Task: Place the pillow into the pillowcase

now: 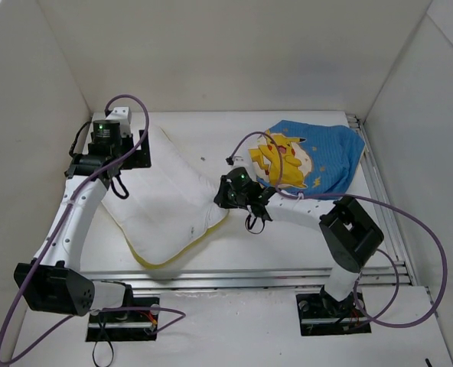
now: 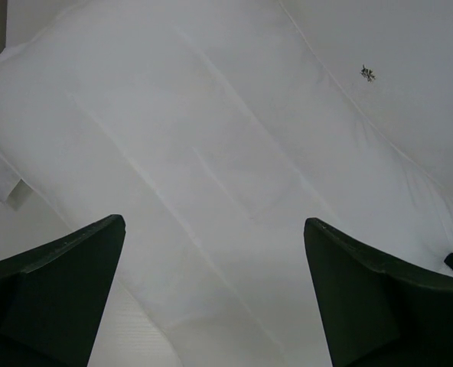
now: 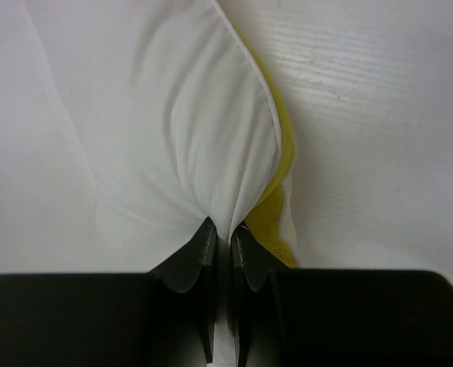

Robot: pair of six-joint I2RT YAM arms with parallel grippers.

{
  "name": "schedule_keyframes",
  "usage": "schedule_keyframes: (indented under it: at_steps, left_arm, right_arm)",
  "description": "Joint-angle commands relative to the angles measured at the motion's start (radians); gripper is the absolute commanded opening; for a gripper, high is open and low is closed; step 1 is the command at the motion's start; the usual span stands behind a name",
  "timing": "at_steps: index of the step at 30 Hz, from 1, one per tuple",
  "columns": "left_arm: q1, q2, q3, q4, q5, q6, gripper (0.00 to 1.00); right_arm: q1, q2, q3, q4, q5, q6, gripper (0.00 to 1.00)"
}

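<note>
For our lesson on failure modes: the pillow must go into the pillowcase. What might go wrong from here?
The right end effector pinches only a thin edge fold of the pillow, which may slip free. The left end effector is open, so the pillow could sag and drag. The pillowcase lies bunched, with no opening showing.

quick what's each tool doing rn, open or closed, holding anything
left tool: open, holding nothing, above the pillow.
right tool: closed on the pillow's yellow-piped edge.

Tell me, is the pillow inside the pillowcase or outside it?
Outside. The pillow lies bare on the table, apart from the pillowcase; the right gripper is shut on its yellow-piped edge.
</note>
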Motion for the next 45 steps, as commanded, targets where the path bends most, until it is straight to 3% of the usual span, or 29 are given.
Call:
schedule_keyframes:
  at_steps: [1, 8, 11, 15, 23, 26, 27, 30, 33, 37, 42, 45]
  left_arm:
    - [-0.002, 0.008, 0.061, 0.016, -0.001, 0.001, 1.0]
    - [-0.002, 0.063, 0.059, 0.024, 0.091, 0.027, 1.0]
    - [-0.002, 0.096, 0.065, 0.022, 0.093, 0.027, 1.0]
    - [-0.002, 0.139, 0.07, 0.025, 0.117, 0.025, 1.0]
    - [-0.002, 0.195, 0.059, 0.093, 0.304, 0.025, 0.99]
    - [-0.002, 0.22, 0.076, 0.097, 0.333, 0.021, 1.0]
    - [-0.002, 0.228, 0.081, 0.093, 0.346, 0.021, 1.0]
    - [-0.002, 0.252, 0.081, 0.107, 0.424, 0.012, 0.99]
    - [-0.015, 0.264, 0.082, 0.114, 0.445, 0.008, 0.99]
    - [-0.015, 0.26, 0.078, 0.122, 0.465, -0.001, 0.99]
    - [-0.024, 0.251, 0.068, 0.133, 0.501, -0.013, 0.99]
    - [-0.033, 0.237, 0.076, 0.127, 0.488, -0.013, 0.99]
  right_arm:
    - [-0.055, -0.016, 0.123, 0.006, 0.013, -0.191, 0.0]
    - [-0.142, 0.122, 0.373, -0.083, -0.056, -0.603, 0.0]
    - [-0.182, 0.185, 0.487, -0.123, -0.174, -0.668, 0.0]
    - [-0.239, 0.27, 0.626, -0.129, -0.328, -0.725, 0.08]
    - [-0.279, 0.438, 0.798, -0.15, -0.301, -0.676, 0.3]
    - [-0.287, 0.403, 0.795, -0.16, -0.273, -0.676, 0.35]
    - [-0.297, 0.388, 0.795, -0.163, -0.27, -0.675, 0.52]
    - [-0.308, 0.308, 0.777, -0.218, -0.238, -0.664, 0.86]
    - [-0.308, 0.181, 0.69, -0.232, -0.178, -0.665, 0.98]
    - [-0.323, -0.003, 0.555, -0.259, -0.017, -0.607, 0.98]
    - [-0.397, -0.131, 0.302, -0.272, -0.034, -0.504, 0.95]
    - [-0.409, -0.115, 0.19, -0.276, -0.029, -0.463, 0.9]
